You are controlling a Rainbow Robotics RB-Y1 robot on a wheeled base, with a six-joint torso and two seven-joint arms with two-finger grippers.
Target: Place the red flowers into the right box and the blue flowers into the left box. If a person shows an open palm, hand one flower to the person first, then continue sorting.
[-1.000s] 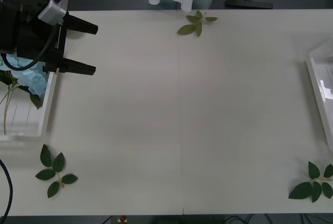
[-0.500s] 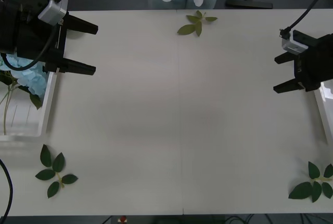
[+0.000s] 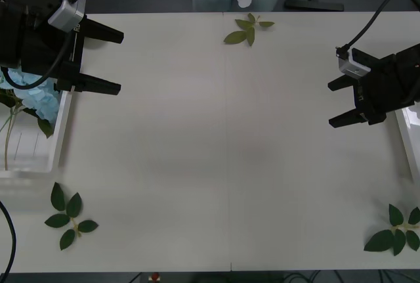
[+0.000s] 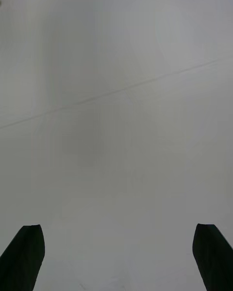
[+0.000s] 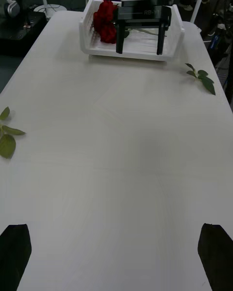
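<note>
Left gripper (image 3: 117, 61) hangs spread at upper left beside the left box (image 3: 58, 140) of blue flowers (image 3: 36, 99); right gripper (image 3: 337, 102), also spread, fronts the right box (image 5: 174, 39) holding red flowers (image 5: 106, 20).

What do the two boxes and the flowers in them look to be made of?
The left box and right box look like thin white moulded plastic, slightly translucent, with ribbed walls. The blue flowers and red flowers appear artificial, probably fabric petals with a matte look, though the material cannot be confirmed from here.
</note>
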